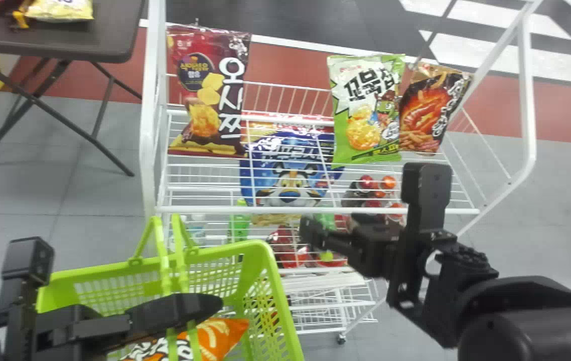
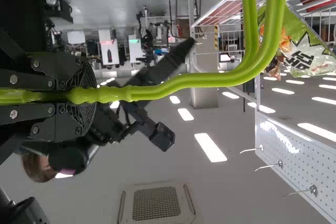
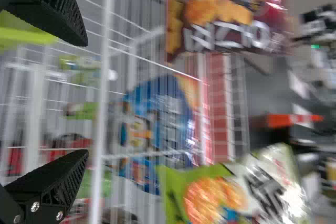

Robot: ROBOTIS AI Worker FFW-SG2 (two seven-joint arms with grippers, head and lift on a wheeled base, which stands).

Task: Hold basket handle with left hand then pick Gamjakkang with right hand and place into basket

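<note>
In the head view my left gripper [image 1: 177, 313] is over the green basket [image 1: 274, 281], at its handle [image 1: 165, 273]. The left wrist view has my left gripper [image 2: 79, 95] shut around the green handle [image 2: 194, 81]. My right gripper [image 1: 328, 230] is at the rack's near side, right of the basket. Nothing is between the spread fingers of my right gripper [image 3: 79, 100] in the right wrist view. An orange snack bag [image 1: 218, 338] lies in the basket, partly behind the left gripper. I cannot tell which bag is Gamjakkang.
The white wire rack [image 1: 315, 209] holds a dark red bag [image 1: 205, 95], a green-white bag [image 1: 366, 110] and a brown-black bag [image 1: 431, 108]. A blue bag [image 1: 290, 170] shows through its wires. At the upper left stands a dark table [image 1: 115, 30] with more snacks.
</note>
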